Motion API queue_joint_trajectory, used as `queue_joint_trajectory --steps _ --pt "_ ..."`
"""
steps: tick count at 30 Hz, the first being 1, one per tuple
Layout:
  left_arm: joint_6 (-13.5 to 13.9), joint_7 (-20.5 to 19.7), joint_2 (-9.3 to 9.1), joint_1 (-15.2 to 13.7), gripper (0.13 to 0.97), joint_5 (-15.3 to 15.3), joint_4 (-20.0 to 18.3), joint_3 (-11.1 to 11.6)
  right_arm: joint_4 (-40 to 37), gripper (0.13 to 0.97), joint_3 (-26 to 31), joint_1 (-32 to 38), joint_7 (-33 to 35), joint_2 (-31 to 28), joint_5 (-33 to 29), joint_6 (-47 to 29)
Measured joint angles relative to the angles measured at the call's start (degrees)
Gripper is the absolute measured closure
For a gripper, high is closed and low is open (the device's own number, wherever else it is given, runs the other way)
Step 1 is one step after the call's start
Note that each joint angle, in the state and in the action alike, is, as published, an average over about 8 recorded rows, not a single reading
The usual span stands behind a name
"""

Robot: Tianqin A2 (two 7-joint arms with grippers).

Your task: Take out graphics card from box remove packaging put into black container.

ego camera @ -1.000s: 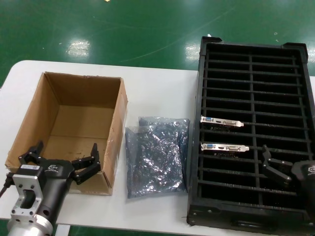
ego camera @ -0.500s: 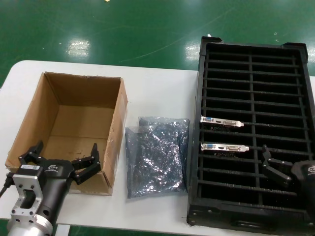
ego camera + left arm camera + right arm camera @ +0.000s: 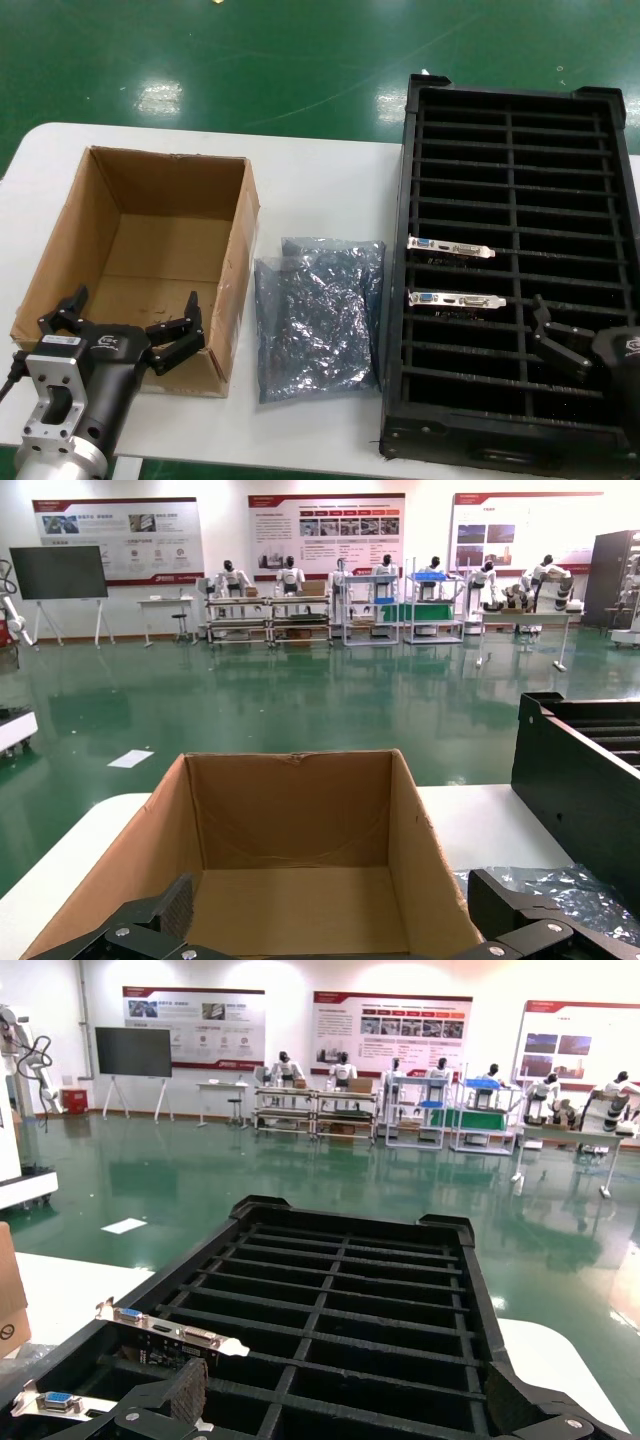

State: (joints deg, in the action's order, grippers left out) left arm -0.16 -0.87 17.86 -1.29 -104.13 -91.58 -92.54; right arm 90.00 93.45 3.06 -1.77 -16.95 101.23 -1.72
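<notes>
The brown box [image 3: 165,185] stands open at the table's left, and its inside [image 3: 290,810] holds nothing. My left gripper [image 3: 134,300] hangs open at the box's near wall, its fingers [image 3: 330,900] spread less wide than the box. Two sheets of packaging [image 3: 318,320] lie flat and overlapping between the box and the black container [image 3: 515,95]. One graphics card [image 3: 450,247] stands in a slot of the left column, a second graphics card [image 3: 457,298] two slots nearer. My right gripper [image 3: 592,318] hovers open above the container's near end, with nothing between its fingers [image 3: 345,1390].
The white table [image 3: 320,180] shows bare behind the bags. The container's far slots [image 3: 350,1260] hold nothing. A corner of the packaging [image 3: 560,885] and the container's wall [image 3: 580,770] lie beside the box. Green floor lies beyond the table's far edge.
</notes>
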Motion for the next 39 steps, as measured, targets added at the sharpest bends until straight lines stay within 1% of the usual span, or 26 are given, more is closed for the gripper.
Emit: queue_joint_trajectory --steps 39 --pt "0.0 0.0 0.0 0.0 0.132 0.0 0.0 0.0 0.0 0.129 0.0 0.0 0.0 0.0 0.0 0.0"
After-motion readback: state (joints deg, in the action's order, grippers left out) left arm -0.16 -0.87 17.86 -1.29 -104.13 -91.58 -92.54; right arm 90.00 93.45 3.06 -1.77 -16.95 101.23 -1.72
